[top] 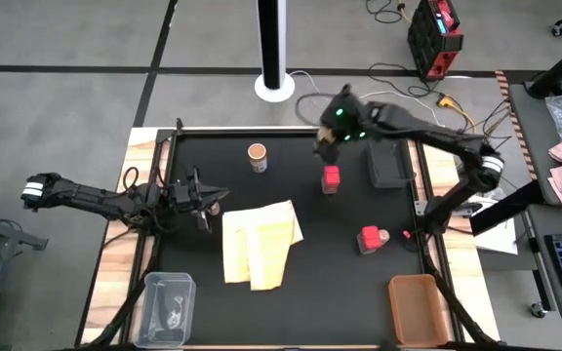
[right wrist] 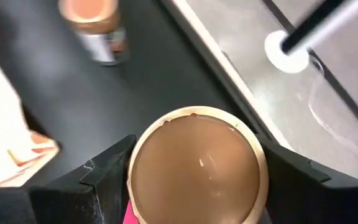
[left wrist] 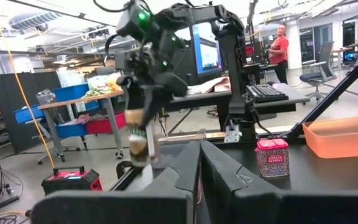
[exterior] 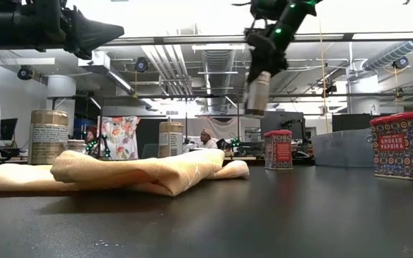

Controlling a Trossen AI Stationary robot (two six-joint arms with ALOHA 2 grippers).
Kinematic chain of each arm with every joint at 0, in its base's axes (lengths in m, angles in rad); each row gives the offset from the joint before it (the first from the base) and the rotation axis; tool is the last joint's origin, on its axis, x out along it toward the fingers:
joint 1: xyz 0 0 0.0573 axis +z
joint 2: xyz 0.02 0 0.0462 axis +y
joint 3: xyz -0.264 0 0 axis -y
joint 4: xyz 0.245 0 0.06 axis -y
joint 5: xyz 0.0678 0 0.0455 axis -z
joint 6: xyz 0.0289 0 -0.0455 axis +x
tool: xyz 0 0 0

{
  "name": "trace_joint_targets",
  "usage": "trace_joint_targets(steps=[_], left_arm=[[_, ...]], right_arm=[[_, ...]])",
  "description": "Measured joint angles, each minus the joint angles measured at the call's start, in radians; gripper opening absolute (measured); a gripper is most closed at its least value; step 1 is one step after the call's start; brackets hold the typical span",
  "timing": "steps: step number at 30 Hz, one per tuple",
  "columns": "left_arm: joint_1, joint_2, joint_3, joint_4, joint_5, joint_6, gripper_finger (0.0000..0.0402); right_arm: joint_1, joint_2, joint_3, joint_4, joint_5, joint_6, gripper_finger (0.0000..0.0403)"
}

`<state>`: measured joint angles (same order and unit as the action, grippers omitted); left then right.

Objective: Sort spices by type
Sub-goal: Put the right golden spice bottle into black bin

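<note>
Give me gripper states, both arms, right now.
Left gripper: closed, empty, above the table's left side.
Right gripper: closed on a brown-topped spice jar, lifted above the table.

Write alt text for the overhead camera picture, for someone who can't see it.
Seen from above, the right gripper holds a brown-topped jar over the far side of a black table, just beyond a red tin. Another jar, a second red tin and a yellow cloth lie on the table; the left gripper waits, shut, beside the cloth.
</note>
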<state>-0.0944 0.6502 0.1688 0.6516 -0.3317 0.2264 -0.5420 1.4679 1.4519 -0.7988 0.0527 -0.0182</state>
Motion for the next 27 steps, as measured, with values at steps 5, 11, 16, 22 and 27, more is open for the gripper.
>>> trace_joint_targets(steps=[5, 11, 16, 22, 27], left_arm=[[0.0, 0.001, 0.0, -0.001, 0.0, -0.001, 0.0], [0.0, 0.001, 0.0, 0.0, 0.0, -0.002, 0.0], [0.0, 0.001, 0.0, -0.001, 0.0, -0.002, 0.0], [0.0, 0.001, 0.0, 0.003, 0.0, 0.0, 0.0], [0.0, 0.001, 0.0, 0.011, 0.0, 0.001, 0.0]], right_arm=[[-0.127, -0.103, -0.019, -0.132, 0.071, 0.144, 0.0273], [-0.183, -0.221, -0.116, -0.215, 0.255, 0.306, 0.0273], [-0.212, -0.308, -0.21, -0.213, 0.258, 0.359, 0.0273], [-0.265, -0.357, -0.308, -0.203, 0.262, 0.367, 0.0273], [-0.322, -0.368, -0.401, -0.127, 0.262, 0.356, 0.0273]])
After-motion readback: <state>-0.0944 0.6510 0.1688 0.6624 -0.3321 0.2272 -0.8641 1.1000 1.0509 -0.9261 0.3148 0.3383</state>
